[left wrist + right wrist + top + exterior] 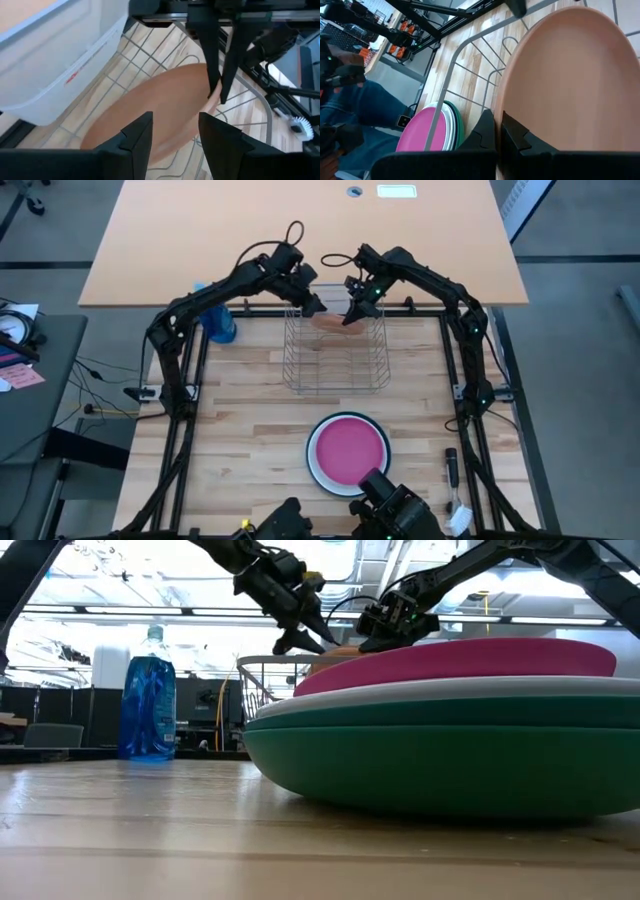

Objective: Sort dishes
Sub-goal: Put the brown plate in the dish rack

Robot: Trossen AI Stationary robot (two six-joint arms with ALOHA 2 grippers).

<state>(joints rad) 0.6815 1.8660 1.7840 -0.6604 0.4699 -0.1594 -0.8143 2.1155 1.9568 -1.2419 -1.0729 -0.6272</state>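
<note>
A salmon-orange plate stands tilted at the far end of the wire dish rack, its lower part down among the wires. My right gripper is shut on its rim. My left gripper hovers open just above the plate's other side, its fingers apart over the plate's face. Whether they touch it does not show. A stack of dishes lies near the front edge: a magenta plate on top, then a white one, then a dark green one. My right gripper pinches the salmon plate's rim between its two fingers, coming from above and slanting down. The plate sits tilted in the hold, its lower part inside the rack.
A blue dish-soap bottle stands left of the rack, close beside my left arm. A brush lies near the table's right front corner. Bare wood lies between the rack and the stack of dishes.
</note>
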